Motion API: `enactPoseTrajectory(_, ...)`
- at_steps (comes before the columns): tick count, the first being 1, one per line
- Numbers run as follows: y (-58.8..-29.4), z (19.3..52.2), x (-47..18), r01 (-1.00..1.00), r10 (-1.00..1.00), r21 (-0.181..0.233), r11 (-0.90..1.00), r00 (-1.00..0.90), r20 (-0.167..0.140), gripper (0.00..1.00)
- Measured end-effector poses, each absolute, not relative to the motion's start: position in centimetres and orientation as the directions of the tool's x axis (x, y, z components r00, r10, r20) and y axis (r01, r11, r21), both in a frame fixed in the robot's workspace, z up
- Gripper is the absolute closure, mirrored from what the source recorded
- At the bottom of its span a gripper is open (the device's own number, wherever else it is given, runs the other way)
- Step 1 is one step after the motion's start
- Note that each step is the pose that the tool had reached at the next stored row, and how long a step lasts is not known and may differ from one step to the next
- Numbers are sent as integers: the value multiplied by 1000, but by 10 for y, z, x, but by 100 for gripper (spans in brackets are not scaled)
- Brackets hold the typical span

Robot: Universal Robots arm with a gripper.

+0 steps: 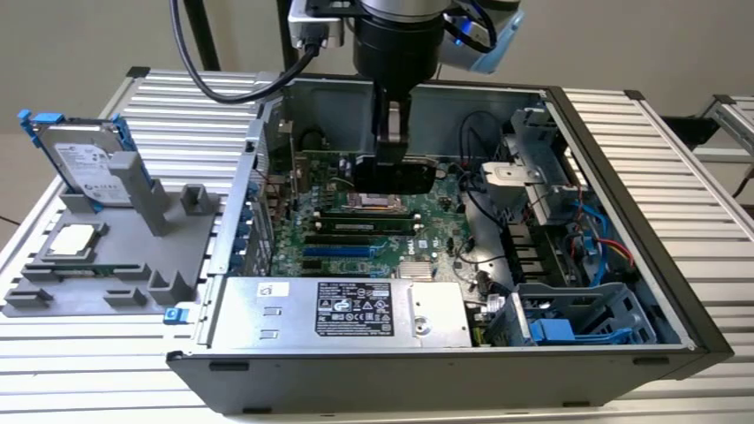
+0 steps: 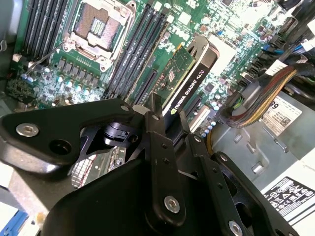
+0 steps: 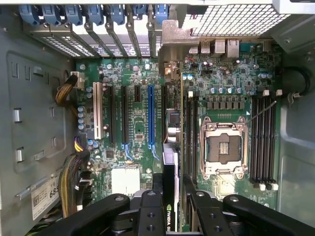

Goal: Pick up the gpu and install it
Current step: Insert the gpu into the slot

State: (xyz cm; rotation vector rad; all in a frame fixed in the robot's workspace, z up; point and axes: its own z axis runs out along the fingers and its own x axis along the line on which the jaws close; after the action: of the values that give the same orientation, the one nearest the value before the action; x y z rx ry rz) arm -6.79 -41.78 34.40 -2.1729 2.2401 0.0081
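The gpu (image 2: pixel 189 78) hangs edge-on above the motherboard (image 3: pixel 133 142) inside the open computer case (image 1: pixel 637 265), clamped between the gripper (image 2: pixel 167 123) fingers; the hard drive (image 1: pixel 83 163) stands at the exterior view's left.

I work in a lab-style test bench for computer assembly. At the centre of the exterior view an open black desktop computer case (image 1: pixel 659 221) lies on its side, its green motherboard (image 1: pixel 353 221) bare. It rests on a ribbed aluminium table (image 1: pixel 695 159). At the left of that frame a grey moulded parts fixture (image 1: pixel 106 265) presents components upright. Plain beige wall (image 1: pixel 71 44) fills the upper left.
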Motion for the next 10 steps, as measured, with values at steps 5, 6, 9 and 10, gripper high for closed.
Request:
enactPoseTrajectory(5,-418,343,-68,-999,-999,-11,31,-30,-19,100)
enactPoseTrajectory(6,-418,343,-68,-999,-999,-11,31,-30,-19,100)
enactPoseTrajectory(9,-418,342,-68,-999,-999,-11,31,-30,-19,100)
enactPoseTrajectory(10,-418,342,-68,-999,-999,-11,31,-30,-19,100)
